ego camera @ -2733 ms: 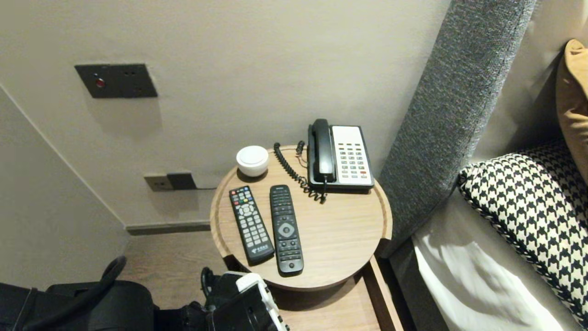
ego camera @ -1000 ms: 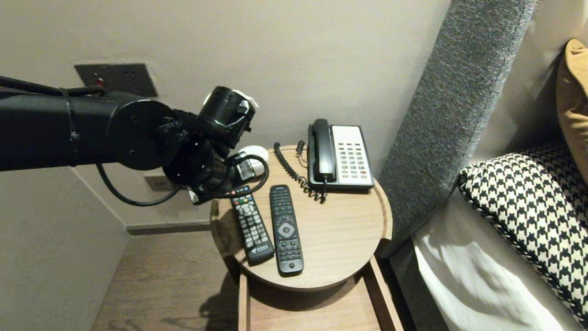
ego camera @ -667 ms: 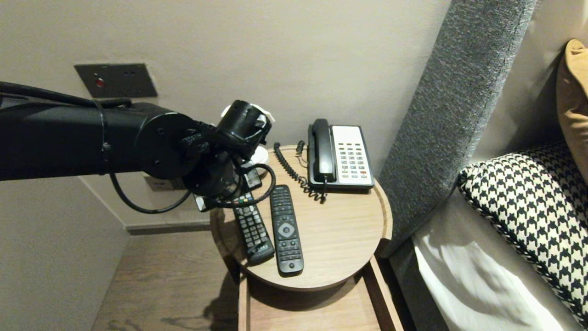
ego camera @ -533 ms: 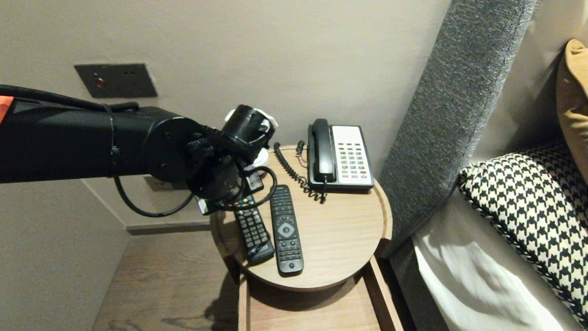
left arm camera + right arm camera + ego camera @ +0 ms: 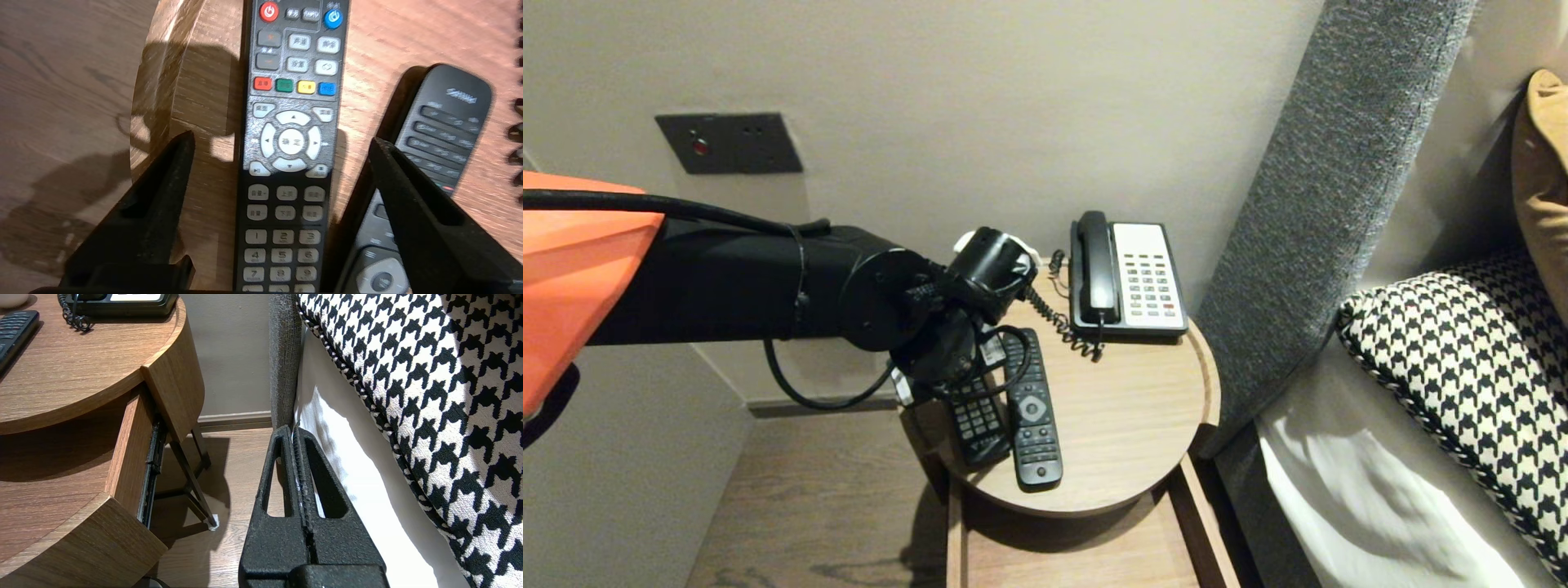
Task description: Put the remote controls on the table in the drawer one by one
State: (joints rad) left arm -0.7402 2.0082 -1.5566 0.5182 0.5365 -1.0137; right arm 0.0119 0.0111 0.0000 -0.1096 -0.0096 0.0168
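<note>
A black remote with coloured buttons (image 5: 286, 204) lies near the left rim of the round wooden table (image 5: 1127, 408). My left gripper (image 5: 282, 140) hangs open just above it, one finger on each side, touching nothing. In the head view the left arm (image 5: 890, 302) covers that remote's upper half (image 5: 970, 425). A second, all-black remote (image 5: 1031, 408) lies beside it, under one finger (image 5: 408, 192). My right gripper (image 5: 291, 430) is shut and empty, low down beside the bed.
A black and white desk phone (image 5: 1127, 278) with a coiled cord (image 5: 1054, 314) stands at the table's back. An open drawer (image 5: 1078, 555) juts out under the table. The grey headboard (image 5: 1307, 204), white sheet (image 5: 1356, 506) and houndstooth pillow (image 5: 1462, 359) are to the right.
The left arm rose from below the table, swung in from the left and came down over the coloured-button remote, now hiding the white round object at the back. The right arm kept still.
</note>
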